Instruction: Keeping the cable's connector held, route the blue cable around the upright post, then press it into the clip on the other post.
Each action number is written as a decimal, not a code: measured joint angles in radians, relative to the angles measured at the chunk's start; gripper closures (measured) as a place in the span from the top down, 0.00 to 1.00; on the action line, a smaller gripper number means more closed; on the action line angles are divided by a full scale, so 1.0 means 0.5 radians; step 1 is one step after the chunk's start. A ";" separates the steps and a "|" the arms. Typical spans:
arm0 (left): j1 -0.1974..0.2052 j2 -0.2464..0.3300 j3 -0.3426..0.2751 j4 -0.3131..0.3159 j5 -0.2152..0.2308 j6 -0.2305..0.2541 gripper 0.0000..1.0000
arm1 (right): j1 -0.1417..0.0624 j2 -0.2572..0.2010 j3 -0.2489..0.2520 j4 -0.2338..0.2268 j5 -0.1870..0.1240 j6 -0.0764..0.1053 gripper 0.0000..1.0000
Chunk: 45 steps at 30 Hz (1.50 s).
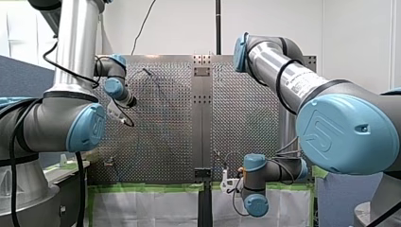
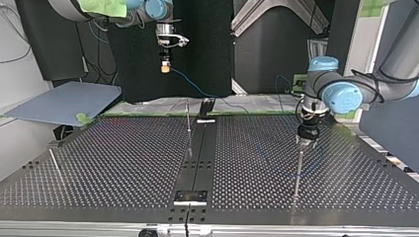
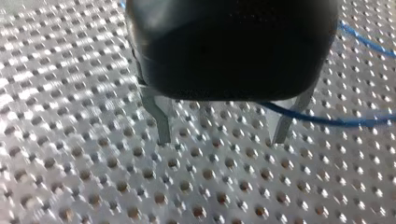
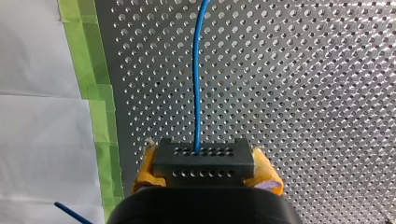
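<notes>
My right gripper (image 4: 204,156) has its yellow pads shut on a black connector block (image 4: 204,163). The blue cable (image 4: 196,70) runs straight ahead from the block over the perforated plate. In the top view this gripper (image 2: 165,66) hangs high at the back, and the cable (image 2: 197,89) drops from it toward the table's far edge. My left gripper (image 2: 305,140) stands just above a thin upright post (image 2: 299,168). Its metal fingers (image 3: 161,126) are open and hold nothing. The cable (image 3: 327,120) passes close by one finger. Another thin post (image 2: 188,116) stands near the middle.
A dark centre rail (image 2: 197,158) splits the perforated table. A leaning rod (image 2: 53,163) stands at the top view's left. Green tape (image 4: 88,70) marks the plate's edge beside my right gripper. A blue-grey panel (image 2: 64,101) lies off the table at the top view's left.
</notes>
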 joint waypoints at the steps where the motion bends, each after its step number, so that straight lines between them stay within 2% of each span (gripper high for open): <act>1: 0.001 0.013 0.000 -0.010 -0.003 0.007 0.98 | 0.000 0.000 0.000 0.000 0.000 0.000 0.00; 17: -0.006 0.275 0.000 -0.240 -0.126 0.223 0.98 | 0.004 0.000 -0.008 0.000 -0.018 0.000 0.00; 24: -0.013 0.343 0.000 -0.355 -0.170 0.333 0.98 | 0.006 0.000 -0.010 0.000 -0.018 0.000 0.00; 34: -0.039 0.382 -0.001 -0.450 -0.163 0.387 0.98 | 0.006 0.000 -0.012 -0.006 -0.019 0.000 0.00; 45: -0.054 0.512 -0.011 -0.551 -0.165 0.438 0.98 | 0.007 0.000 -0.018 -0.006 -0.019 0.000 0.00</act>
